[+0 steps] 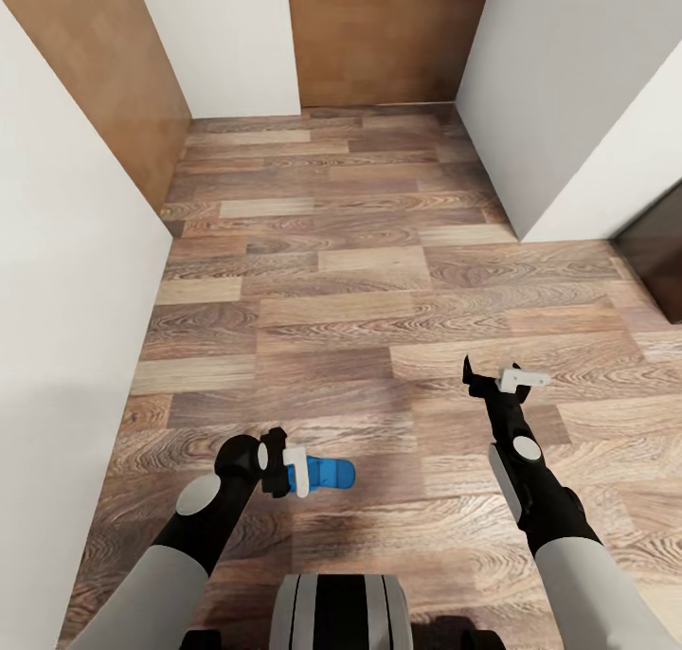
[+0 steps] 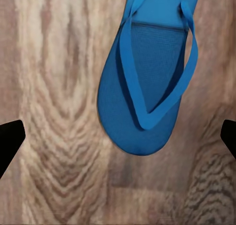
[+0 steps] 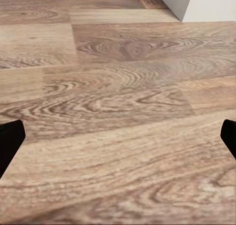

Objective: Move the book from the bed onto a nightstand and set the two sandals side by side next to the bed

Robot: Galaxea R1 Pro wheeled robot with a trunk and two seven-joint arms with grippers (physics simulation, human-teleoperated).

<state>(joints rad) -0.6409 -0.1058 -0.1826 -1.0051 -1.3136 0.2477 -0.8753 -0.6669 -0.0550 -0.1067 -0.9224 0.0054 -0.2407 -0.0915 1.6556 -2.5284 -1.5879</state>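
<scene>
No text, label, brand, number or sign can be read anywhere.

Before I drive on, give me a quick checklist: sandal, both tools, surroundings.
1. Sandal gripped by left tool: no. The left wrist view has the fingertips wide apart, neither touching it.
2. Sandal intact, strap side up: ok.
3. Right tool free: ok. It is open, with floor and a wall corner beyond it.
4. Left arm apart from the wall: ok in the head view.
5. Door ahead open: cannot tell.
</scene>
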